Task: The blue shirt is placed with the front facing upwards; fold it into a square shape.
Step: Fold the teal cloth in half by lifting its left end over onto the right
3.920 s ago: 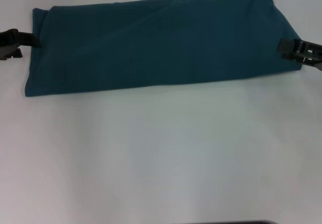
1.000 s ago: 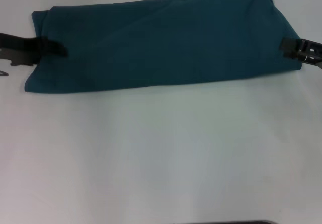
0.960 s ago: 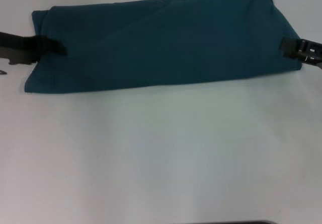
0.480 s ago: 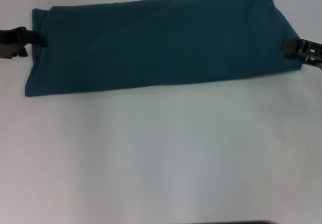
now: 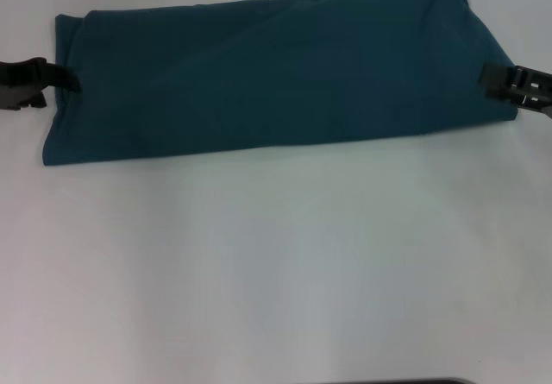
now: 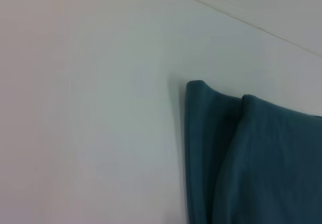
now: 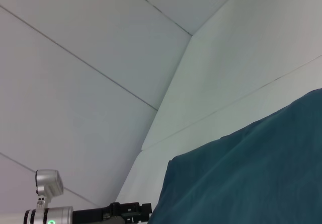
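Shirt (image 5: 276, 73) lies folded into a long band across the far part of your white counter (image 5: 276, 263), running left to right, plain teal side up, no lettering showing. Its right end sits a little farther from you than its left.

Your left claw (image 5: 60, 79) is at the shirt's left edge, its dark tip touching the cloth there; you cannot tell from the head view whether it is pinched on the fabric or only resting against it. The left wrist view shows just layered folds of the shirt (image 6: 251, 158) on the counter.

Your right claw (image 5: 500, 80) is at the shirt's right edge, touching the cloth; its spread cannot be told either. In the right wrist view the shirt (image 7: 251, 178) fills the near side.
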